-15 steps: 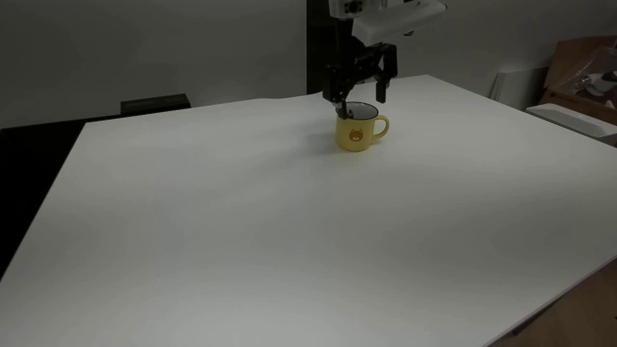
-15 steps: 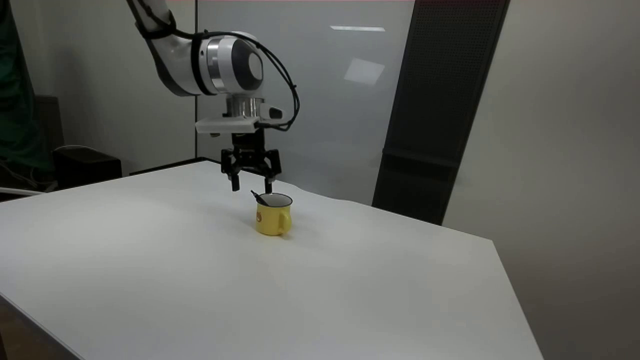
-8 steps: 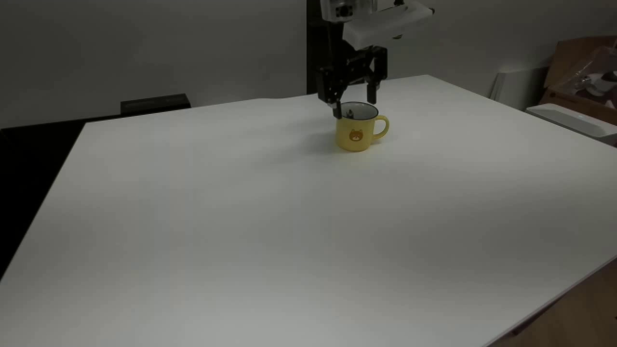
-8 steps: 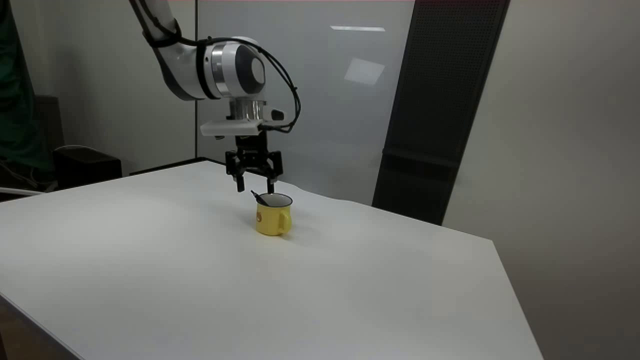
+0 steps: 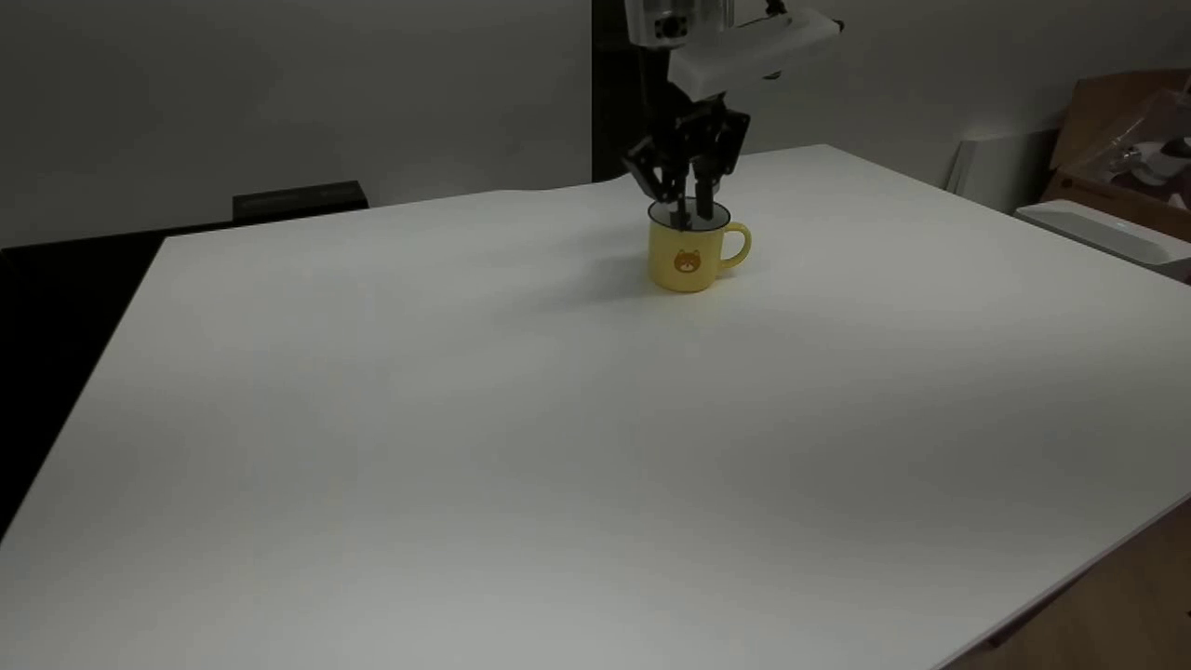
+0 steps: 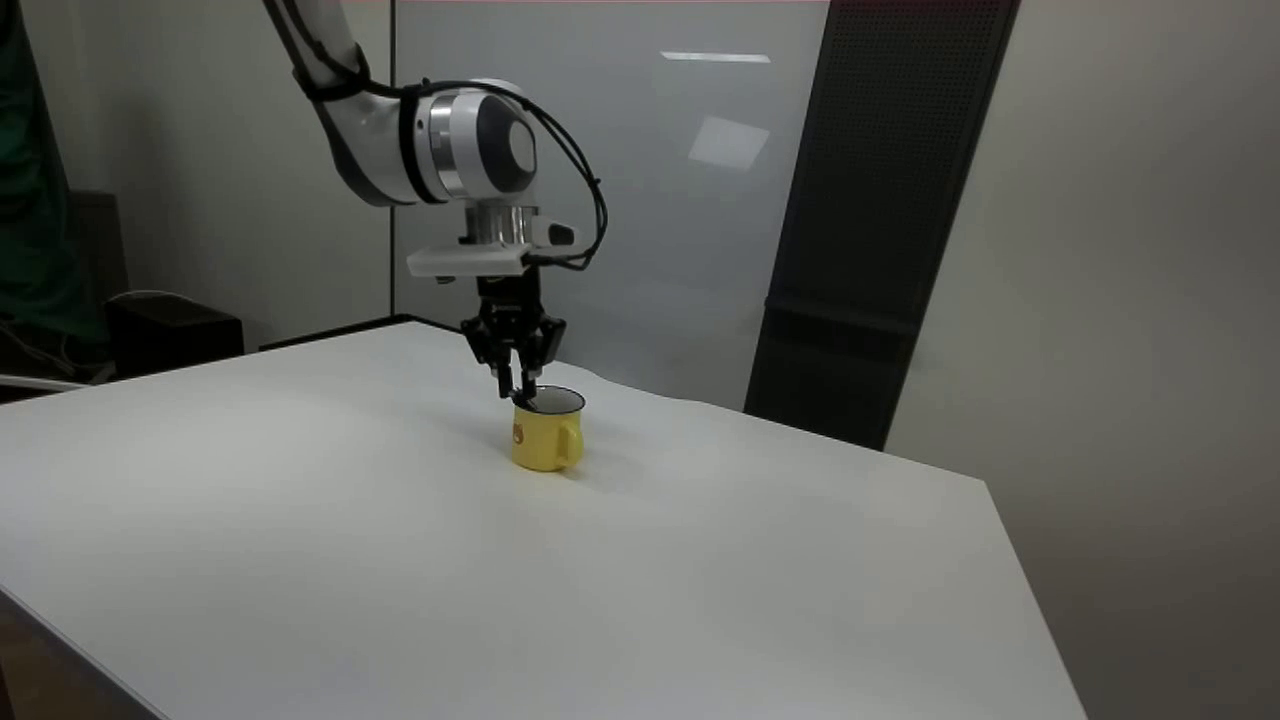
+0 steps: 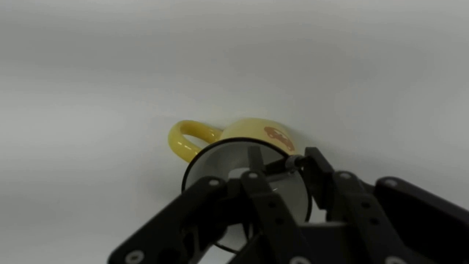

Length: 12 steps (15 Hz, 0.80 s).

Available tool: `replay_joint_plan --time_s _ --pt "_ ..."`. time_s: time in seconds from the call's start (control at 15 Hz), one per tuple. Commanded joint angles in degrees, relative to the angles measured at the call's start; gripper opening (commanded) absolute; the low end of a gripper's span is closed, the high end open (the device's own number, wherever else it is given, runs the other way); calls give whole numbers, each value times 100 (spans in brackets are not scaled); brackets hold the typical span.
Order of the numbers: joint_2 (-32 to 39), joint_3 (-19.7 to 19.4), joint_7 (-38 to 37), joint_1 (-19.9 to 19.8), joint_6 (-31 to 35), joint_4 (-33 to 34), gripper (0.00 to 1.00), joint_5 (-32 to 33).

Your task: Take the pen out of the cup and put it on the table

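Observation:
The yellow cup stands upright on the white table; its handle shows in the wrist view. A dark pen leans inside it, its grey-tipped end resting over the dark rim. Just above the mouth of the cup, my gripper has its fingers part way together, one on each side of the pen. A gap remains between them, and the pen's end seems to reach the right-hand finger. In an exterior view the gripper hides most of the pen's upper end.
Behind the table's far edge sits a dark box. At the side are a white case and a cardboard box. Another black box stands past the table in an exterior view, with a wall panel behind.
My gripper has come down a little over the cup, shifting slightly, and its fingers have drawn much closer together around the pen's upper end. The cup has not moved.

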State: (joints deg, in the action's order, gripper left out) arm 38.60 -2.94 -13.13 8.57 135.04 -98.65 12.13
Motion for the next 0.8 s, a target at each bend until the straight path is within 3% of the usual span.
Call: replay_joint_plan --time_s 0.0,0.07,0.2,0.73 --pt "-24 -21 22 14 -125 98 5 -53" --pt "-53 -20 29 15 -133 71 0 -52" --pt "-133 -13 39 2 -138 9 5 -63" --pt "-727 -27 -7 76 -132 -299 5 47"
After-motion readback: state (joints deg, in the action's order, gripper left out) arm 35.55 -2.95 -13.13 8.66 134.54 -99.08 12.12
